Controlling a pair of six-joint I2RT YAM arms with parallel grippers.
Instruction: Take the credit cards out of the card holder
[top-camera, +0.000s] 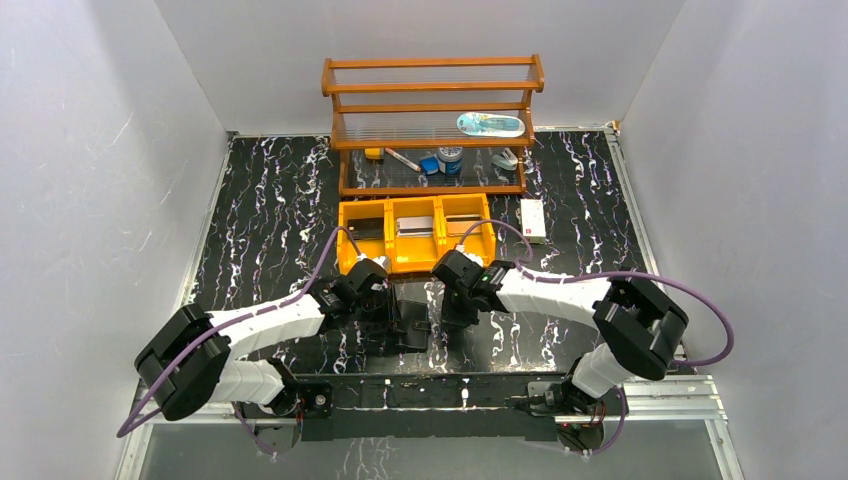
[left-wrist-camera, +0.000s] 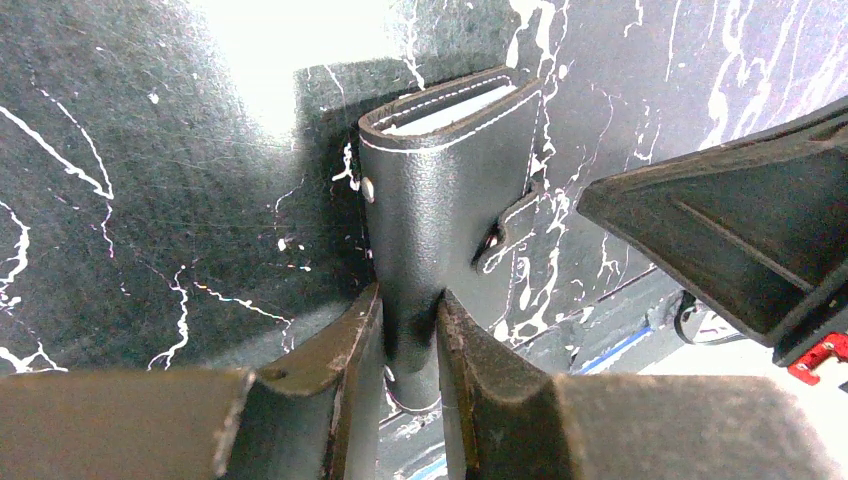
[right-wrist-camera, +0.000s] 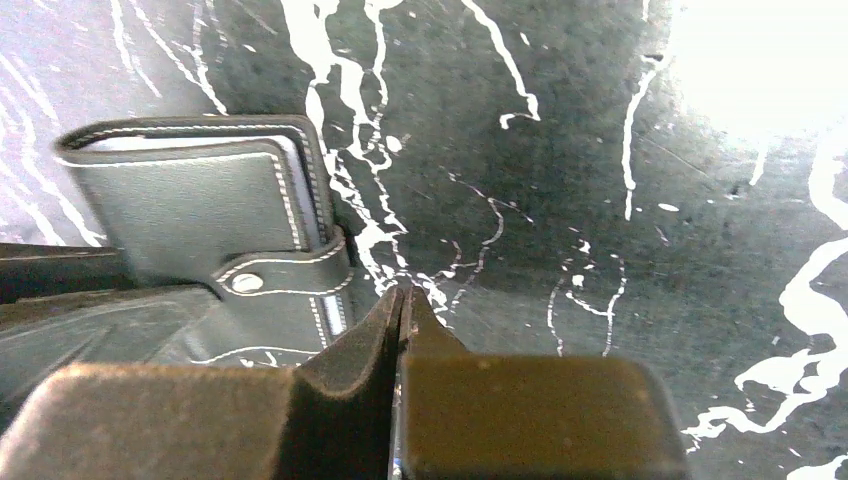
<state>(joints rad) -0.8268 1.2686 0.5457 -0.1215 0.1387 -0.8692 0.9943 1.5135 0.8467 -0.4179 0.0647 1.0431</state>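
The card holder (left-wrist-camera: 450, 200) is black, folded shut, with white stitching and a snap strap (right-wrist-camera: 285, 272). It lies on the marbled black table between the two arms (top-camera: 408, 318). My left gripper (left-wrist-camera: 410, 330) is shut on its lower end, one finger on each face. My right gripper (right-wrist-camera: 403, 295) is shut with nothing between its fingertips, its tips just right of the strap, close to the holder's edge. A pale strip (left-wrist-camera: 455, 108) shows inside the holder's far end. I cannot tell whether it is lining or a card. The credit cards are otherwise hidden inside.
A yellow three-compartment bin (top-camera: 415, 232) stands just behind the grippers. A wooden rack (top-camera: 432, 125) with small items is at the back. A white box (top-camera: 533, 220) lies right of the bin. White walls close in on both sides.
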